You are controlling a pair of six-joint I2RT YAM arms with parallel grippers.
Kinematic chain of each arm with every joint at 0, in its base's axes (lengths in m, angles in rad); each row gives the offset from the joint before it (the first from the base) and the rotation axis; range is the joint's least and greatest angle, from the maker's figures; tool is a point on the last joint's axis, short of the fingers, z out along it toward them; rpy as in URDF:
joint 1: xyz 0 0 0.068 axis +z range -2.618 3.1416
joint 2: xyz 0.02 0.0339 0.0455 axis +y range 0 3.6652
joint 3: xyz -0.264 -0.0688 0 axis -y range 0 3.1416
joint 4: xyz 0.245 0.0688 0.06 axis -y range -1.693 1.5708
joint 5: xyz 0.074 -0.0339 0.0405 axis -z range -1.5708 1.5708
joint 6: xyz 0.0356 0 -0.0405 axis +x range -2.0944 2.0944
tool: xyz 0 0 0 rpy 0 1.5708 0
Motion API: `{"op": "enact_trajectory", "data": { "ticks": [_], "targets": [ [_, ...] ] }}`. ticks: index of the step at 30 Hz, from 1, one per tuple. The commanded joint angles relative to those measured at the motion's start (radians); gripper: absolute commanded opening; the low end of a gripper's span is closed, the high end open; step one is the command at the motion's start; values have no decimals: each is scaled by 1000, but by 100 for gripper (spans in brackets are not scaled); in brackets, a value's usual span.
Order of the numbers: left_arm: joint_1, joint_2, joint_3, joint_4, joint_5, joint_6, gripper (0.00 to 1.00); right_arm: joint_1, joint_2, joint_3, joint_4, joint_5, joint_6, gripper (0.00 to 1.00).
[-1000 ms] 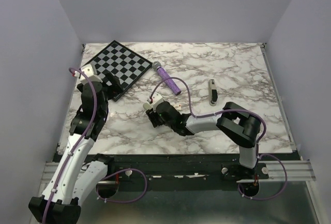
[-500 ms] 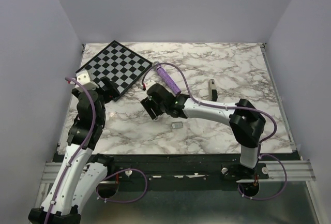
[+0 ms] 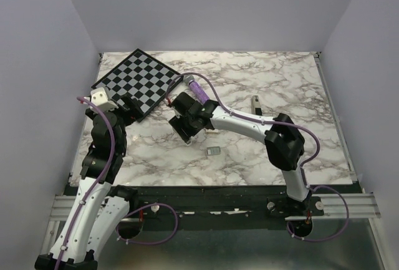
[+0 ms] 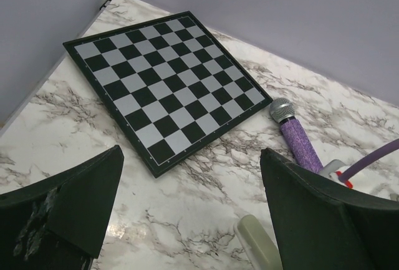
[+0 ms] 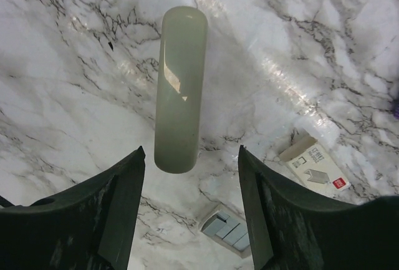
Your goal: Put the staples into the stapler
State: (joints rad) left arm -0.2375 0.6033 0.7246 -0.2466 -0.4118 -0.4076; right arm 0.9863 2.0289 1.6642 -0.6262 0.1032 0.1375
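Observation:
A pale green stapler (image 5: 181, 89) lies on the marble table, closed. My right gripper (image 5: 190, 153) is open and empty, hovering over the stapler's near end. The staples (image 5: 227, 229), small grey blocks on a pale tray, lie just below the fingers, and show as a small grey rectangle in the top view (image 3: 213, 151). In the top view my right gripper (image 3: 186, 123) hides the green stapler. My left gripper (image 4: 191, 158) is open and empty above bare marble near the chessboard; the green stapler's tip (image 4: 259, 242) shows by its right finger. In the top view my left gripper (image 3: 128, 106) sits at the board's near corner.
A chessboard (image 3: 137, 81) lies at the far left. A purple microphone (image 4: 299, 142) lies right of it. A dark stapler (image 3: 255, 109) stands at centre right. A small cream box (image 5: 315, 165) lies right of the green stapler. Walls enclose the table.
My right gripper has risen a little and turned, uncovering the staples on the marble. My left arm has shifted slightly left.

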Motion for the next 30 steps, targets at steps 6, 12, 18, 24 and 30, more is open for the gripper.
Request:
{"op": "enact_trajectory", "data": {
  "ticks": [6,12,18,24,30],
  "targets": [
    [4,-30,-31,43,-19,27,99,2,119,124,-130,-97,-4,64],
    [4,-30,-34,44,-12,27,99,0,152,144,-136,-97,2,44],
    [3,-30,-37,50,-4,24,99,0,192,118,-152,-73,-1,15],
    [3,-28,-39,53,2,23,99,-1,247,71,-150,-36,-6,5],
    [3,-16,-39,52,11,16,99,0,251,71,-144,-16,-4,2]
  ]
}}
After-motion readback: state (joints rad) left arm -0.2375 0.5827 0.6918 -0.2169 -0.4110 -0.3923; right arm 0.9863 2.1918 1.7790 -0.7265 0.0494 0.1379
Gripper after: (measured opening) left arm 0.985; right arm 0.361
